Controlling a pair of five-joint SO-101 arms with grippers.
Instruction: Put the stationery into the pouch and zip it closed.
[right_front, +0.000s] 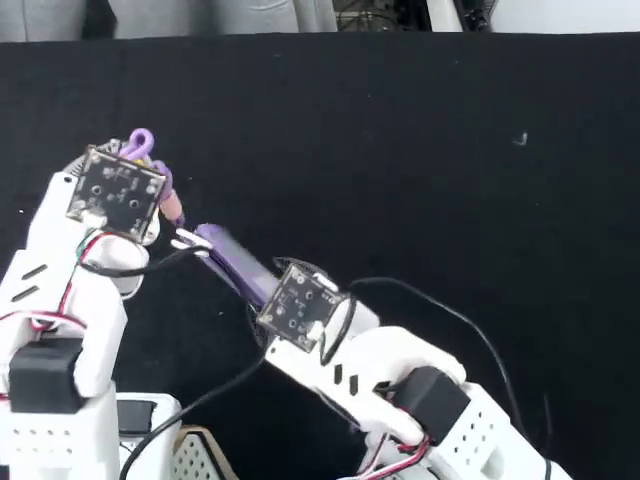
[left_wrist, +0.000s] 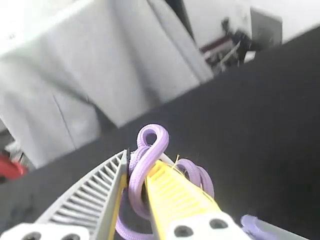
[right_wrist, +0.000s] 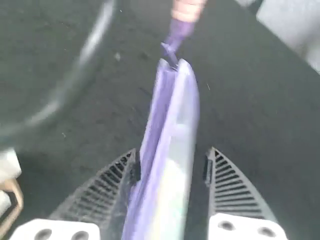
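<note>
The purple pouch (right_front: 232, 258) hangs stretched between the two arms above the black table. In the right wrist view the pouch (right_wrist: 170, 150) stands on edge between my right gripper's (right_wrist: 172, 152) dark fingers, which are open around it. Its zipper pull (right_wrist: 174, 42) leads off to a pinkish bead (right_wrist: 187, 7). My left gripper (left_wrist: 135, 160), one finger grey and one yellow, is shut on the looped purple cord (left_wrist: 152, 140) of the zipper. From above, that cord loop (right_front: 140, 140) sticks out past the left wrist camera board. The pouch's contents are hidden.
The black table (right_front: 450, 150) stretches open to the right and toward the back. A grey curtain or cloth (left_wrist: 100, 75) hangs beyond the far edge. Black cables (right_front: 440, 310) trail over the right arm.
</note>
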